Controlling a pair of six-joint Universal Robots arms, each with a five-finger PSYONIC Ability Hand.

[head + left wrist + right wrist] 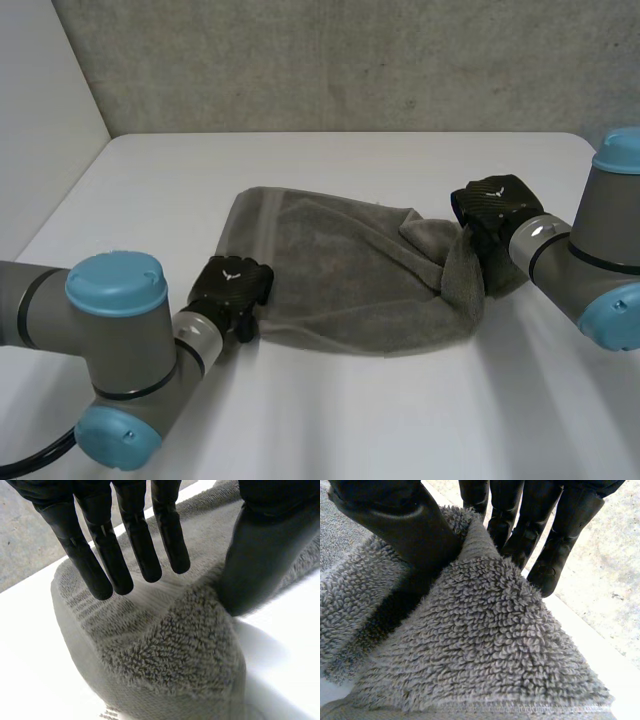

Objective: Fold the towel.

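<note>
One grey towel point(340, 275) lies on the white tabletop point(330, 420) between two hands: the right hand point(495, 205) pinches the towel's raised corner, while the left hand point(232, 285) (nearly closed) is at the opposite end.

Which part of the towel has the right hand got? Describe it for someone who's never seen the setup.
On the white table, a grey towel lies spread between the two arms. At its end by the right hand, a flap stands up off the table, pinched between thumb and fingers. It's the towel's only lifted part; the end by the left hand lies low.
</note>
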